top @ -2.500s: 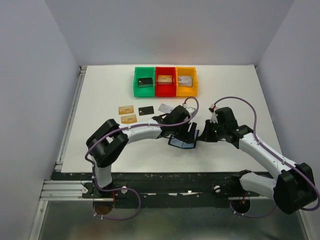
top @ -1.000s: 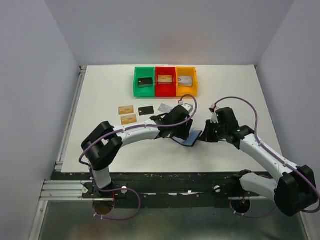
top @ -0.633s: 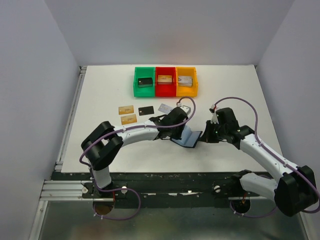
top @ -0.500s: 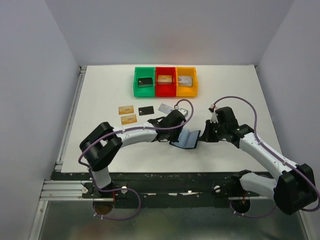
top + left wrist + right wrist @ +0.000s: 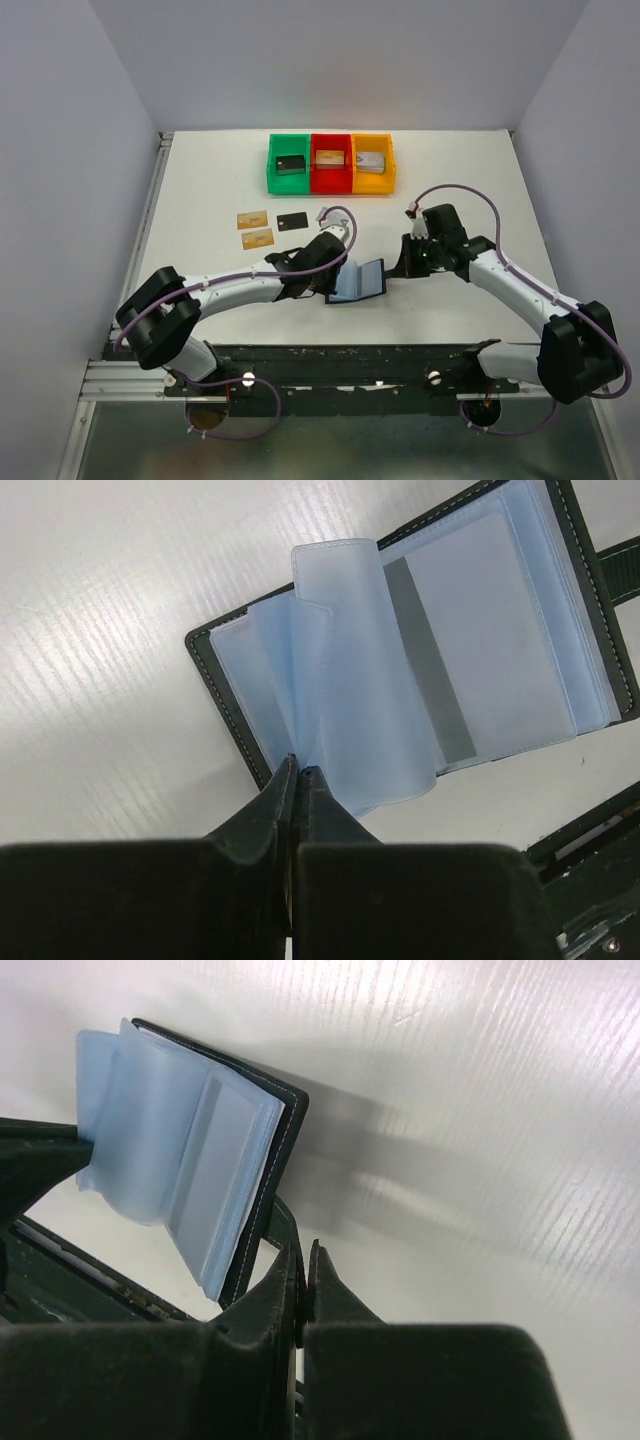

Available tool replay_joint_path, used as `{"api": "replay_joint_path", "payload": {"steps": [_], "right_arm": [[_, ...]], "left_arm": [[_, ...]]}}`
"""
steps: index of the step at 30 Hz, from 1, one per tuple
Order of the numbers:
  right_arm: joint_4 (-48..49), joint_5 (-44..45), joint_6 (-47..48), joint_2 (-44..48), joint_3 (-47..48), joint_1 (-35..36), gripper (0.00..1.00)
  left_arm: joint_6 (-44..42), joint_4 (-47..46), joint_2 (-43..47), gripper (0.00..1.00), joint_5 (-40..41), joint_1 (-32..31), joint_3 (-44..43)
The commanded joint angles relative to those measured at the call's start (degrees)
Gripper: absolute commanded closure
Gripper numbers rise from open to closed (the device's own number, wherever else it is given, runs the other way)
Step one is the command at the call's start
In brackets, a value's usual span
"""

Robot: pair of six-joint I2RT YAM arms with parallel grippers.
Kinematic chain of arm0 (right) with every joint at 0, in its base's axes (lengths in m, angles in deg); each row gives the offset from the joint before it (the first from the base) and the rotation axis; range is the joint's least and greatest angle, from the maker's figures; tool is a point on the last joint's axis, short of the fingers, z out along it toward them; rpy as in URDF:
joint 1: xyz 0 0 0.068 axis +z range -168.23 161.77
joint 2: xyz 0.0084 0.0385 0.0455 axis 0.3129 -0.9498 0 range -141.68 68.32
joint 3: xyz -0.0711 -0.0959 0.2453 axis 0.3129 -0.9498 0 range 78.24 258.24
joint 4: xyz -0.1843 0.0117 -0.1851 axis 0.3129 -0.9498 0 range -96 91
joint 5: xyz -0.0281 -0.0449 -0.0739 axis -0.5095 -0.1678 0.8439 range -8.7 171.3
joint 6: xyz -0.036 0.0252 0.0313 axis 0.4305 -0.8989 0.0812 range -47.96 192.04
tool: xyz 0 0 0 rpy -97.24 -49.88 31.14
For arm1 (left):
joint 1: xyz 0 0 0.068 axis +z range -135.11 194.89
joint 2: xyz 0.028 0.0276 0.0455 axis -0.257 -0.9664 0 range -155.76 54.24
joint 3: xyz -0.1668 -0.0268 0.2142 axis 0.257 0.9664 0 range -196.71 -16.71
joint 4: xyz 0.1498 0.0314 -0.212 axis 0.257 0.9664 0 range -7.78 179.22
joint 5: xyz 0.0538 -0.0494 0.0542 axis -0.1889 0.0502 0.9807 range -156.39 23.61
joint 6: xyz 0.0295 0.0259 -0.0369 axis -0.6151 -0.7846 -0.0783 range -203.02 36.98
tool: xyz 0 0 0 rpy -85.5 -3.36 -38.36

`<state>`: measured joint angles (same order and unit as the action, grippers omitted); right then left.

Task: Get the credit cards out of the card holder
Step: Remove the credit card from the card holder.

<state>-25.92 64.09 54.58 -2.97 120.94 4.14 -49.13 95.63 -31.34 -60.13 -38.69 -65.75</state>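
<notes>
- Shut tight: left claw (image 5: 298, 772), tips at the clear sleeve edges of the card holder (image 5: 350, 680); nipping a sleeve or nothing, unclear.
- Holder open mid-counter (image 5: 200, 180), between both claws; one grey-striped card (image 5: 470, 650) left inside.
- Pinched closed on the holder's black flap: right claw (image 5: 304, 1260).
- Beyond, already out: four credit cards (image 5: 258, 238) on the counter.
- Farthest: bins (image 5: 331, 165).
- No legible writing.

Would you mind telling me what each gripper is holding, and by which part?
The left gripper pinches a blue plastic sleeve edge of the card holder; right gripper clamps its black flap.
</notes>
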Motion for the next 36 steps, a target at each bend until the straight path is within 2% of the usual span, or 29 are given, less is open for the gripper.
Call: {"api": "replay_joint_path", "payload": {"steps": [1,3,4,7,12,15,19,24,28,29,30,32,36], "right_arm": [[0.7,-1.1,2.1,-1.5,2.7,-0.2,1.0],[0.7,-1.0,2.2,-1.8,2.8,-0.2,1.0],[0.6,-0.9,2.3,-2.0,2.8,-0.2,1.0],[0.8,-0.9,2.4,-2.4,2.7,-0.2,1.0],[1.2,-1.1,2.2,-2.5,2.1,-0.3,1.0],[1.4,-1.3,2.2,-2.7,1.8,-0.1,1.0],[1.4,-1.1,2.2,-3.2,1.8,-0.2,1.0],[1.3,-1.1,2.3,-3.1,2.0,-0.2,1.0],[1.2,-1.5,2.0,-2.7,2.0,-0.2,1.0],[1.3,-1.7,1.9,-2.6,2.0,-0.3,1.0],[1.3,-2.0,1.8,-2.5,1.9,-0.2,1.0],[1.7,-2.5,1.5,-2.3,1.7,-0.2,1.0],[2.6,-3.6,1.2,-2.2,1.2,-0.2,1.0]], "left_arm": [[1.2,0.9,1.7,0.83,3.1,0.1,0.7],[1.4,0.9,2.8,0.57,3.8,0.1,1.1],[1.4,1.0,3.2,0.49,4.1,0.1,1.3],[1.5,2.1,4.4,0.35,5.2,0.1,1.1],[0.9,1.7,6.9,0.33,5.9,0.1,0.4],[-1.3,-2.3,6.5,0.34,1.1,0.1,-0.8],[-3.5,-4.9,1.0,0.39,-6.0,0.1,-6.3],[-4.7,-5.7,-4.8,0.38,-11.8,0.1,-11.4],[-5.1,-3.8,-8.6,0.31,-12.3,-0.2,-14.3],[-5.1,-3.9,-9.2,0.27,-12.3,-0.3,-14.7],[-5.1,-3.7,-9.8,0.18,-12.4,-0.4,-14.8],[-5.2,-3.6,-11.0,0.11,-12.8,-0.5,-15.4],[-6.0,-2.4,-13.3,0.11,-12.6,-0.9,-17.1]]}}
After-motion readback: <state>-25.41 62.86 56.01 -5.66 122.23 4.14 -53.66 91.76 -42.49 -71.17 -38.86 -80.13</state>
